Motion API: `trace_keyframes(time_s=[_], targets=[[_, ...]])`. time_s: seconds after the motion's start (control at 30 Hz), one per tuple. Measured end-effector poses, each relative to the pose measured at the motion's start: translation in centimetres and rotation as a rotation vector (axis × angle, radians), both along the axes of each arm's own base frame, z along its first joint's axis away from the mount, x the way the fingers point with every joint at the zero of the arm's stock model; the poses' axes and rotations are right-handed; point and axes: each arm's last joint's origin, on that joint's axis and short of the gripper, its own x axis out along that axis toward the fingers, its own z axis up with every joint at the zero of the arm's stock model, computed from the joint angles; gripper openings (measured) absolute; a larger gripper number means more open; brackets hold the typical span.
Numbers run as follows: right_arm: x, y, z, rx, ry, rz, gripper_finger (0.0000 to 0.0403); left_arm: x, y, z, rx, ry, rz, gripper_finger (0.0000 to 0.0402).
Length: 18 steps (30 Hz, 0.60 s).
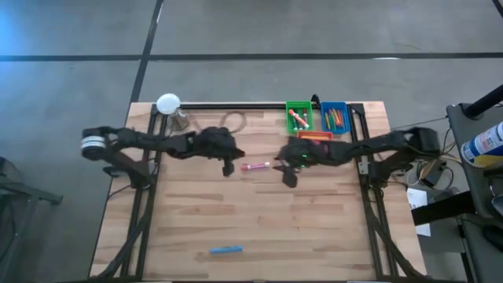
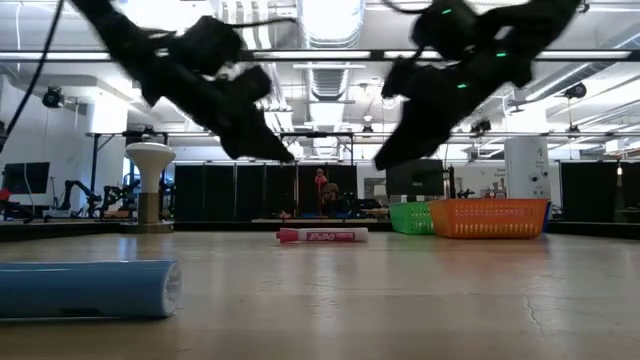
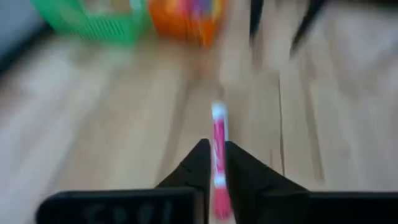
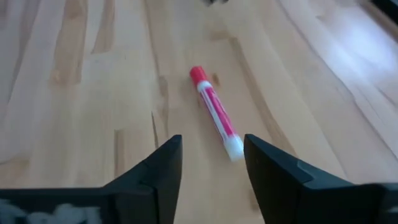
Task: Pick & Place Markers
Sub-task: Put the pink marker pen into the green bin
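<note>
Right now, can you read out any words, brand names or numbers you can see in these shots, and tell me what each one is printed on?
"EXPO", only just legible: on the white barrel of the red marker lying on the table, in the low view.
Print on the same marker in both wrist views: too blurred to read.
Blue marker near the table's front edge: no lettering visible.
Green bin, blue bin: no labels visible.
</note>
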Motion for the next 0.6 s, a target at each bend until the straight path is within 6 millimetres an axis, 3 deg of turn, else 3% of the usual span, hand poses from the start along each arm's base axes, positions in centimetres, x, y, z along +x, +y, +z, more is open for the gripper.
trace_keyframes(time_s=[0.2,0.3,0.6], targets=[[5.2,-1.6,-0.7,-0.040,0.143,0.065,0.0182,-4.4,0.6,-0.9,0.046,-0.407,0.088,0.0004],[7.5,-2.3,-1.2,-0.061,0.226,0.092,0.0182,-6.3,1.1,-1.5,0.053,-0.525,0.115,0.0002],[11.9,-3.0,-3.9,-0.085,0.432,0.176,0.0153,-8.6,2.8,-2.8,0.051,-0.516,0.189,0.0000]])
